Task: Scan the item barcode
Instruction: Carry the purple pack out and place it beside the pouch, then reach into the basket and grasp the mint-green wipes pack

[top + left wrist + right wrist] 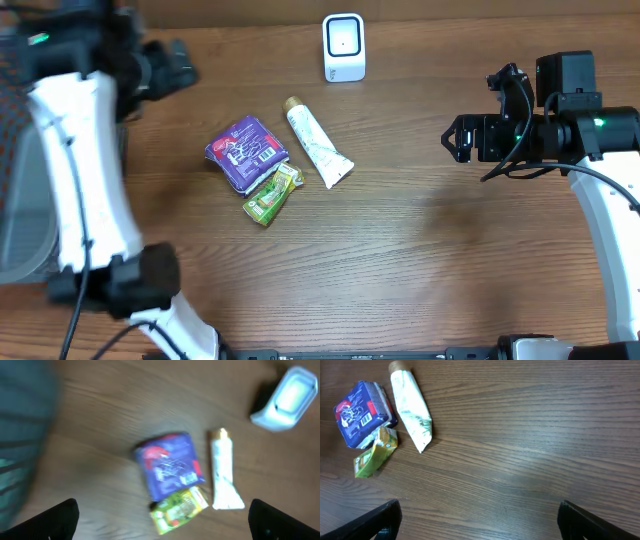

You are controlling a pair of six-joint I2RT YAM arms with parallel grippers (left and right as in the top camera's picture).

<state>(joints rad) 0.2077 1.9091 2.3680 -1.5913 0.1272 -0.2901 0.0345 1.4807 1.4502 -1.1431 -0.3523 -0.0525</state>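
Three items lie together left of the table's middle: a purple packet (pixel 246 152) with a barcode label, a green packet (pixel 272 194) against it, and a white tube (pixel 318 143). A white scanner (pixel 344 47) stands at the far edge. My left gripper (pixel 180 68) is up at the far left, blurred, and away from the items. In its wrist view it (pixel 162 520) stands open and empty, looking down on the purple packet (pixel 170 465), green packet (pixel 179 508), tube (pixel 224 472) and scanner (pixel 285 399). My right gripper (pixel 455 138) hovers at the right, open and empty (pixel 480 522), over bare wood.
A pale grey container (pixel 20 230) sits at the table's left edge beside the left arm. The right wrist view shows the purple packet (pixel 362 412), green packet (pixel 376 452) and tube (pixel 411 410) at its upper left, far from the fingers.
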